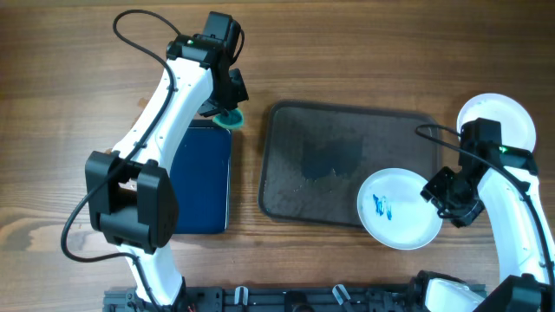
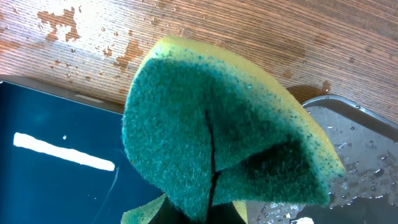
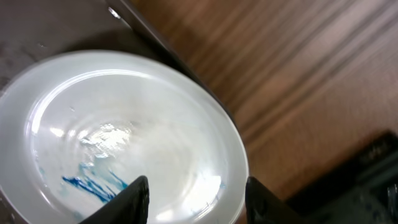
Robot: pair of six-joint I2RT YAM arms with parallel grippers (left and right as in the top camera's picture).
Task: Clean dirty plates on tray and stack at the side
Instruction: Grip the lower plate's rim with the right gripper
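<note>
Jaws on our left gripper (image 1: 227,106) are clamped on a folded green sponge (image 2: 224,124). We see the small blue tray (image 1: 204,182) just beneath them and the big tray (image 1: 329,130) to their right. Right gripper (image 3: 196,185) jaws stand apart, straddling the rim of a blue-smeared plate (image 3: 124,124) that overhangs the big tray's corner. A second plate (image 1: 503,113) lies just beyond them.

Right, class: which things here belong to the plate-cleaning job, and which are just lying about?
Belongs to the job:
smeared plate
grey-brown tray
green sponge
white plate set aside on the right

Just lying about:
dark-blue tray
</note>
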